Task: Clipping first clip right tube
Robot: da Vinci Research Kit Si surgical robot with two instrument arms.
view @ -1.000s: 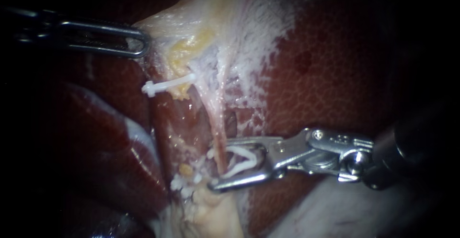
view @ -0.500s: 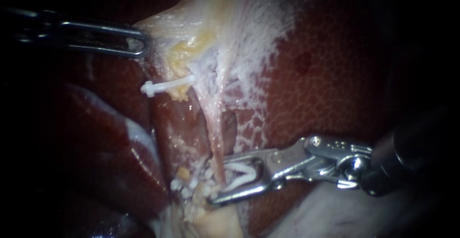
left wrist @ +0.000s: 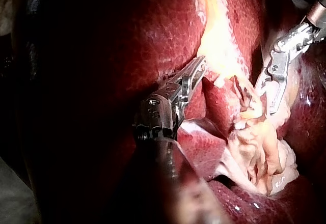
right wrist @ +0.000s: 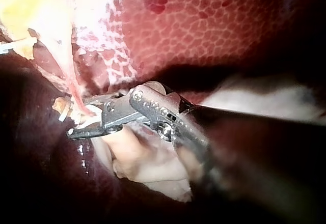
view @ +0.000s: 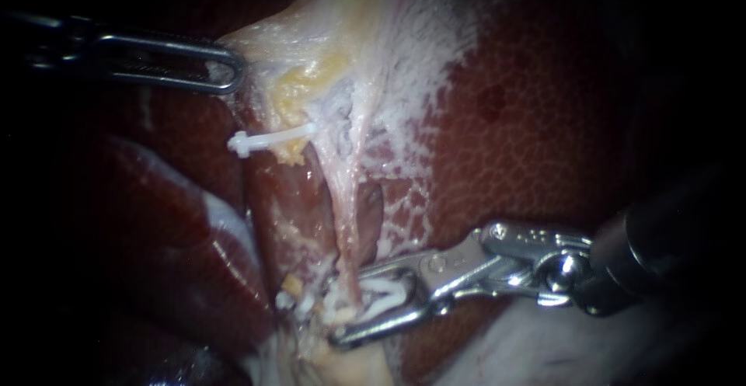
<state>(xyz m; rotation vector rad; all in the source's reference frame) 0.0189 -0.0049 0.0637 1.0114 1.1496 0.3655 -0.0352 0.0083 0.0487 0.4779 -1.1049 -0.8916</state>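
Note:
A thin pink tube, the right tube [view: 347,223], runs down from pale fatty tissue [view: 334,52]. My right instrument [view: 340,308] straddles its lower end, jaws open, holding a still-open white clip [view: 386,289] whose legs lie on either side of the tube. In the right wrist view the same jaws [right wrist: 76,116] sit at the tube's [right wrist: 76,94] base. My left instrument [view: 225,71] is shut on the edge of the pale tissue and holds it taut; the left wrist view shows that grip [left wrist: 201,66] and my right instrument [left wrist: 265,99] ahead of it.
A closed white clip [view: 272,138] crosses the tube to the left, higher up. Dark red liver [view: 528,122] lies behind and to the right. A glistening lobe [view: 179,231] bulges at lower left. Shredded pale tissue [view: 342,359] sits under the right jaws.
My right instrument has slid down and left along the tube, and its jaws are still about as wide open around the white clip. The left instrument has held still.

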